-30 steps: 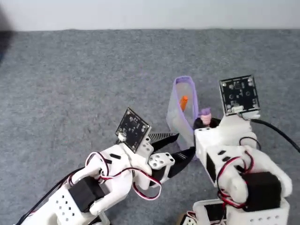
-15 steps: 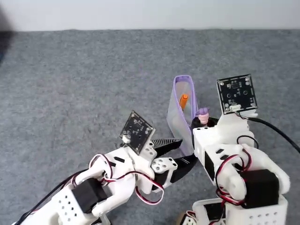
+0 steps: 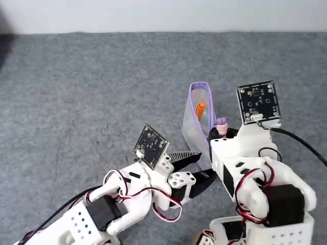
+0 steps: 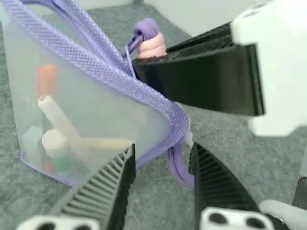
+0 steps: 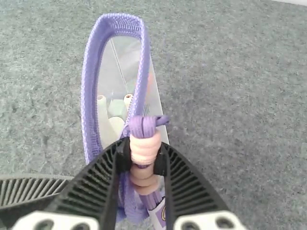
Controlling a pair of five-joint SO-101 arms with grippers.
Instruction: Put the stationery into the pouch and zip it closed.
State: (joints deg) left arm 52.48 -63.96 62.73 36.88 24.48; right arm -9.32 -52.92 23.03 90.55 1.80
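The translucent pouch [image 3: 193, 127] with purple zip trim stands on its edge on the grey carpet, its mouth [image 5: 115, 62] still gaping. Inside it are an orange pen [image 3: 201, 109] and several pale markers [image 4: 57, 129]. My right gripper [image 5: 143, 146] is shut on the pink and purple zipper pull [image 5: 144, 143] at the pouch's near end, also visible in the high view as the right gripper [image 3: 221, 131]. My left gripper [image 4: 163, 153] is open, with its fingers on either side of the pouch's near lower corner [image 4: 168, 124]; the high view places the left gripper [image 3: 202, 163] beside the right arm.
Grey carpet [image 3: 92, 87] spreads out to the left and beyond the pouch, ending at a white wall [image 3: 163, 15] at the far edge. The two arms' bodies crowd the near side. The right arm's black finger [image 4: 201, 81] crosses close above my left gripper.
The left arm has shifted a little toward the near side and the right, its gripper staying open at the pouch's corner. The right gripper has kept hold of the zipper pull.
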